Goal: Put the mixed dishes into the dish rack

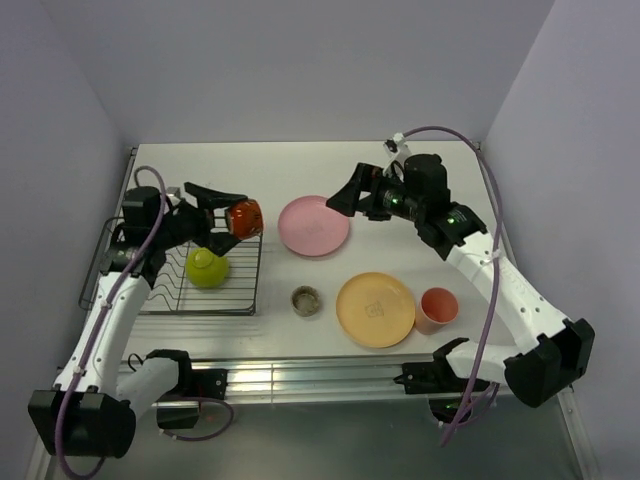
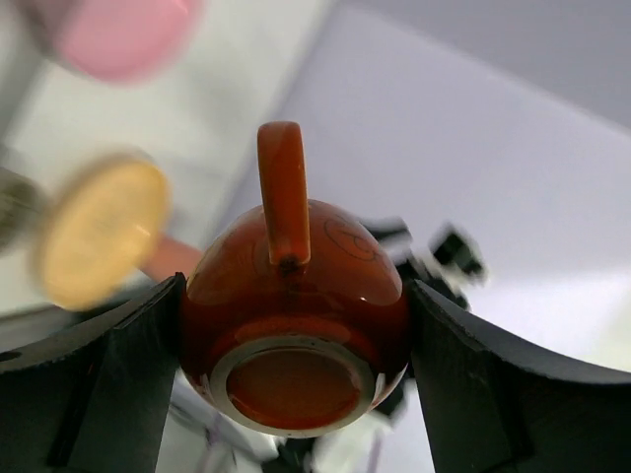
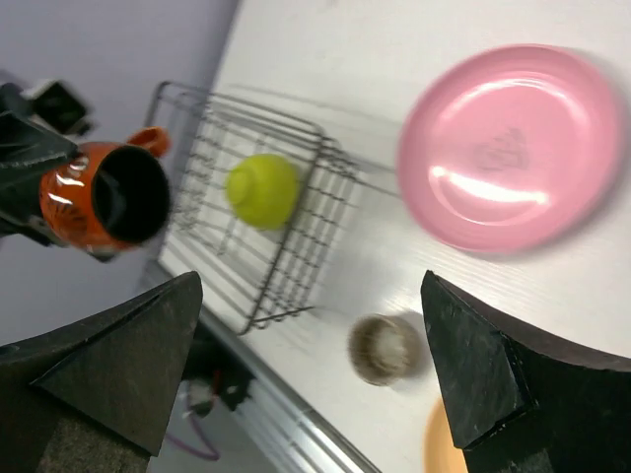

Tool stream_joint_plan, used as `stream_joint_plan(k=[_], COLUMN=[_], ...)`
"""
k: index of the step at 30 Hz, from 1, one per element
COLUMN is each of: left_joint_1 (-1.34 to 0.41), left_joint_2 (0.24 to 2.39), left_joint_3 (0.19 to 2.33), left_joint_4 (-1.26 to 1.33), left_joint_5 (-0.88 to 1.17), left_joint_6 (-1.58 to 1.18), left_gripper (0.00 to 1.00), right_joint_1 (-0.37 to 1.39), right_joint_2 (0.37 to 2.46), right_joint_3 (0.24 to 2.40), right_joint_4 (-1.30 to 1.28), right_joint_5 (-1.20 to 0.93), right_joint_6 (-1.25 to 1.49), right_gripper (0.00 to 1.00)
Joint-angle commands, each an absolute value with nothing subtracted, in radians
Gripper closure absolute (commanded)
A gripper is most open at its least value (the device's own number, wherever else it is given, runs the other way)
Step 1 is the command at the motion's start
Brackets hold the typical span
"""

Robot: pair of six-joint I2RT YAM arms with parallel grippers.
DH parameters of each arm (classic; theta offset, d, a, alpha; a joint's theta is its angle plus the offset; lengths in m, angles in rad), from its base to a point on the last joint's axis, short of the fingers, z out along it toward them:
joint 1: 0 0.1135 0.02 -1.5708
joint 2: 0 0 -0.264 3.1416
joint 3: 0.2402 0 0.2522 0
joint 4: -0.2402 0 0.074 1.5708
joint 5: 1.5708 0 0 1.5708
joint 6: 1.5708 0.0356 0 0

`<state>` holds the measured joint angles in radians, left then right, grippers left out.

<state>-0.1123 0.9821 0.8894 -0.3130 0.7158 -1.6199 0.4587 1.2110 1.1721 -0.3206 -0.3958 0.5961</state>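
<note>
My left gripper (image 1: 232, 212) is shut on the small red-orange mug (image 1: 245, 215), which has a handle and a dark inside, and holds it in the air over the right end of the dish rack (image 1: 150, 290); it fills the left wrist view (image 2: 296, 315) and shows in the right wrist view (image 3: 104, 197). The lime-green bowl (image 1: 207, 267) lies upside down in the rack. My right gripper (image 1: 345, 197) is open and empty above the pink plate (image 1: 313, 225). The yellow-orange plate (image 1: 375, 308), salmon-pink cup (image 1: 437, 308) and tiny beige-grey cup (image 1: 306, 300) are on the table.
The rack sits at the table's left side beside the left wall. A metal rail (image 1: 320, 378) runs along the near edge. The right arm's cable (image 1: 480, 330) loops over the right side.
</note>
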Motion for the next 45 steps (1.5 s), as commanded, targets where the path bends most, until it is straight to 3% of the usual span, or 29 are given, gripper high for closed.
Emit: stream_joint_plan(k=[1, 10, 22, 30, 38, 45], left_joint_1=[-0.003, -0.015, -0.291, -0.311, -0.311, -0.311], left_joint_2=[1.015, 1.146, 1.287, 1.410, 1.489, 1.555], left_joint_3=[1.096, 1.235, 1.262, 1.267, 1.204, 1.189], left_joint_4=[-0.848, -1.054, -1.048, -0.999, -0.842, -0.828], left_joint_5=[0.529, 0.183, -0.101, -0.126, 0.027, 0.006], left_joint_6=[-1.159, -0.796, -0.664, -0.572, -0.537, -0.531], left_gripper=[1.00, 1.00, 1.00, 1.00, 1.00, 0.98], right_joint_1=[0.445, 0.440, 0.407, 0.350, 0.276, 0.256], right_joint_2=[1.157, 1.066, 1.032, 0.965, 0.890, 0.847], right_joint_3=[1.216, 1.135, 1.118, 1.137, 1.115, 1.088], right_joint_4=[-0.513, -0.586, -0.629, -0.716, -0.805, -0.821], right_joint_5=[-0.221, -0.198, -0.218, -0.177, -0.147, -0.158], right_joint_6=[0.502, 0.456, 0.439, 0.419, 0.400, 0.410], right_gripper=[0.00, 0.00, 0.00, 0.00, 0.00, 0.00])
